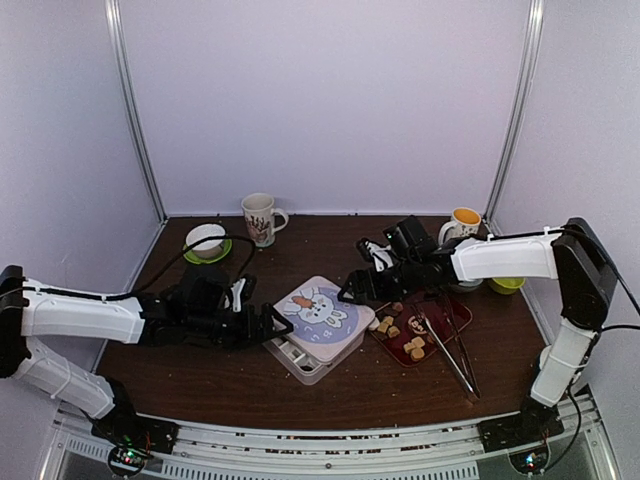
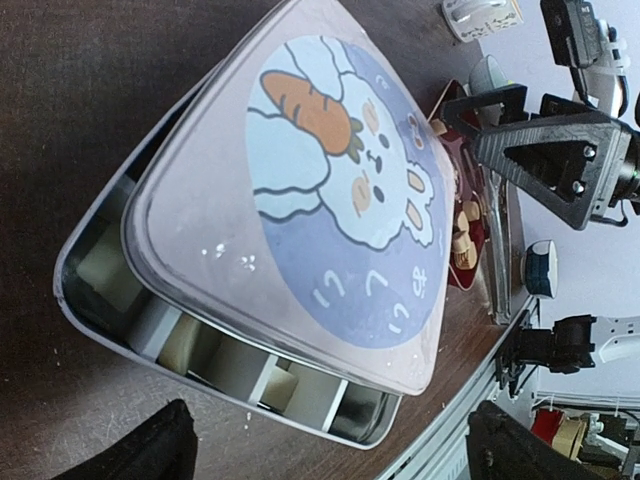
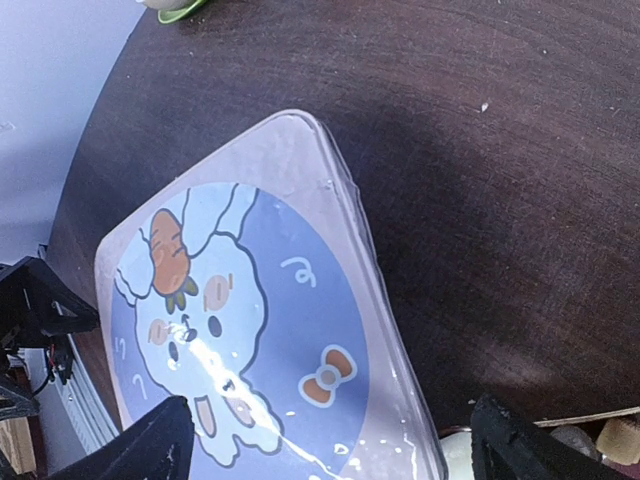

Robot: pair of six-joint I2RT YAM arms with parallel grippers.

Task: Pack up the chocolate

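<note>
Box: the compartment box point(image 1: 301, 362) sits mid-table with its bunny lid point(image 1: 322, 312) lying crooked on top. The lid is turned off square and not seated, so the near corner of the box is uncovered.
Chocolate, packed: in the left wrist view I see pale pieces point(image 2: 103, 266) in a few of the exposed compartments. The lid hides the rest, so I cannot say how full the box is.
Chocolate, unpacked: tan and brown chocolate pieces point(image 1: 414, 347) lie on the red tray point(image 1: 455, 312), at 3 o'clock of the box.
Tongs: the metal tongs point(image 1: 452, 358) rest across the tray, untouched by either arm.
Left jaws: wide apart and holding nothing, at 9 o'clock of the lid, level with its edge.
Right jaws: also wide and holding nothing, at 2 o'clock of the lid, just off its far corner.
Done, as I judge it: part of the packing, and the lid has been brought onto the box.
Left, as I judge it: the tray pieces, if they belong in the box, then squaring the lid and pressing it home.
Risk: a one-sided push could slide the lid instead of seating it.
</note>
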